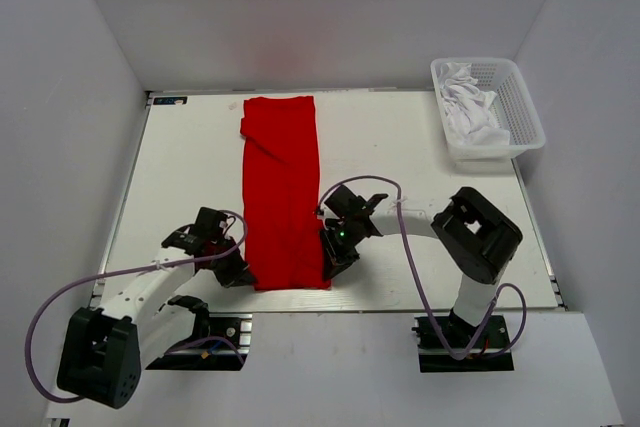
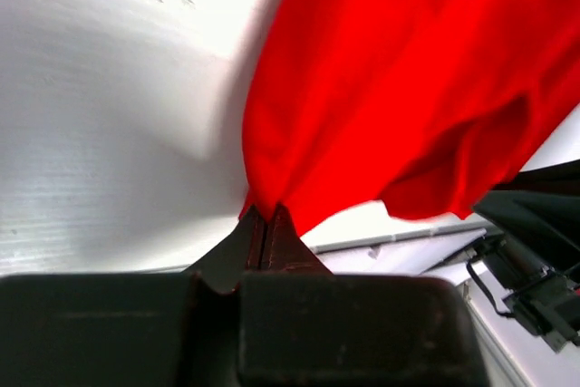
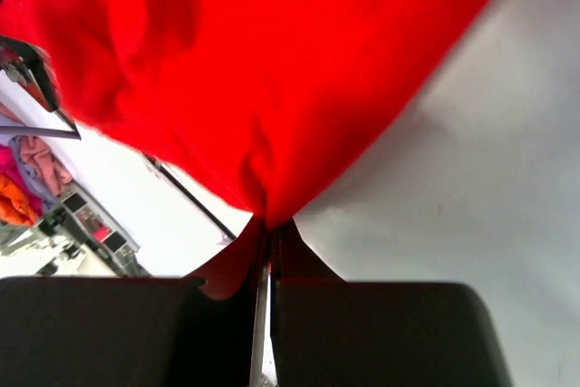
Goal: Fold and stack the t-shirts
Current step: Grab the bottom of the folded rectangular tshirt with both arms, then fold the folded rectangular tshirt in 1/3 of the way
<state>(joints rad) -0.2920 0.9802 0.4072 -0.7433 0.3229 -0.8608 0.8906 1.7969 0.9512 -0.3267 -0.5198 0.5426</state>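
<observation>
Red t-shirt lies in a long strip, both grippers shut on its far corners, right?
No: the top external view shows the left gripper and right gripper shut on the near corners of the red t-shirt, not the far ones.

White table (image 1: 190, 167) with a long red t-shirt (image 1: 282, 187) mid-table and a white basket (image 1: 522, 107) far right

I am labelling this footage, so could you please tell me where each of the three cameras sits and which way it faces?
Top external: fixed above and behind the arms, looking down on the table; both arms show, left gripper and right gripper at the near corners of the red t-shirt.
Left wrist: on the left arm, looking along its shut fingers at the pinched red cloth.
Right wrist: on the right arm, looking along its shut fingers at the other corner.
Shared: all three show the red t-shirt.
</observation>
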